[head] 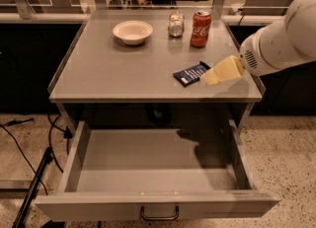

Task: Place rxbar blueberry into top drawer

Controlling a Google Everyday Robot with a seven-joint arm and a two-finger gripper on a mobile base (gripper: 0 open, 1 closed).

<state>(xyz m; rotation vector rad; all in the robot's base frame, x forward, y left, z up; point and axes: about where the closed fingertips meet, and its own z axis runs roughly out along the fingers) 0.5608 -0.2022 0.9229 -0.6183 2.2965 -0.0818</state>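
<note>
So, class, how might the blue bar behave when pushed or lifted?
The bar lies flat and thin on the table, so it probably slides rather than rolls or tips. Small and wrapped, it is likely light and slightly bendy. The tool is close beside it.

Right edge cuts off arm (289,37); end effector (210,77) beside rxbar blueberry (190,74)

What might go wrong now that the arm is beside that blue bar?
The gripper sits at one end of the rxbar blueberry, which lies flat on the table; it may shove the thin bar instead of grasping it. The bar lies near the front edge, so a push might slide it off, perhaps missing the open top drawer below.
</note>
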